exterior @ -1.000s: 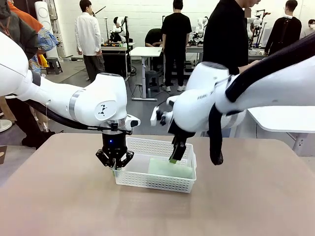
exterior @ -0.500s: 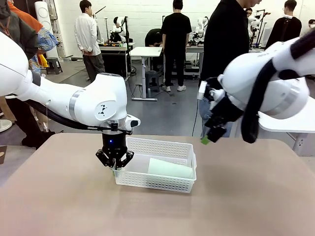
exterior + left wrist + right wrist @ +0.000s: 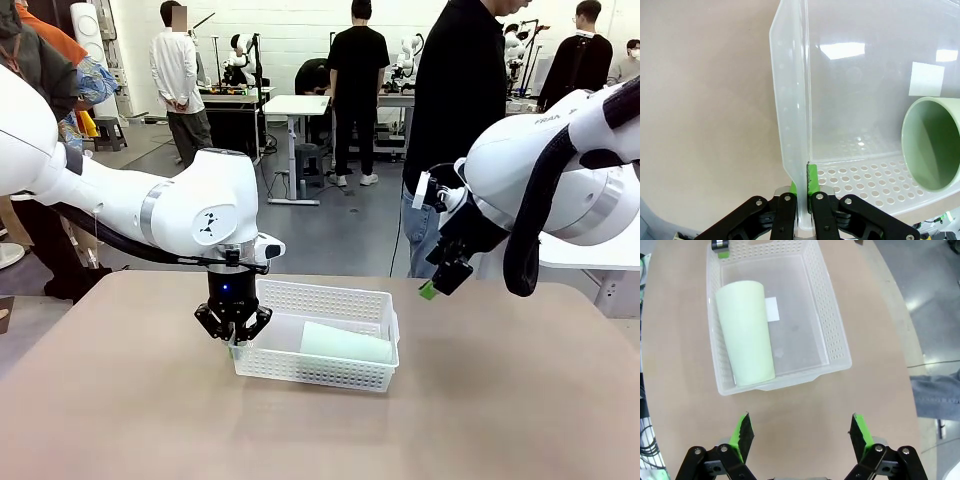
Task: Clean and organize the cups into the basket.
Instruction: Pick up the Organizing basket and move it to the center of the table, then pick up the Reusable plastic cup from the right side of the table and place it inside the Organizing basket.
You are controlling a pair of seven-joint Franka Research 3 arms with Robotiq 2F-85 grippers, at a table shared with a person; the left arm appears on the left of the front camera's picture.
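Beyond the tan table (image 3: 520,400) is a workshop floor with people standing. The table's near and right stretches are open. The white basket (image 3: 330,372) sits left of centre, with the mint cup (image 3: 345,343) lying on its side inside. The left gripper (image 3: 233,338) pinches the basket's left wall. The right gripper (image 3: 432,288), jaws wide and empty, hangs above the table to the basket's right.

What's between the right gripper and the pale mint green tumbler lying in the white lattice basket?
Right wrist view: bare tan tabletop, then the near wall of the white lattice basket, between the right gripper and the pale mint green tumbler.
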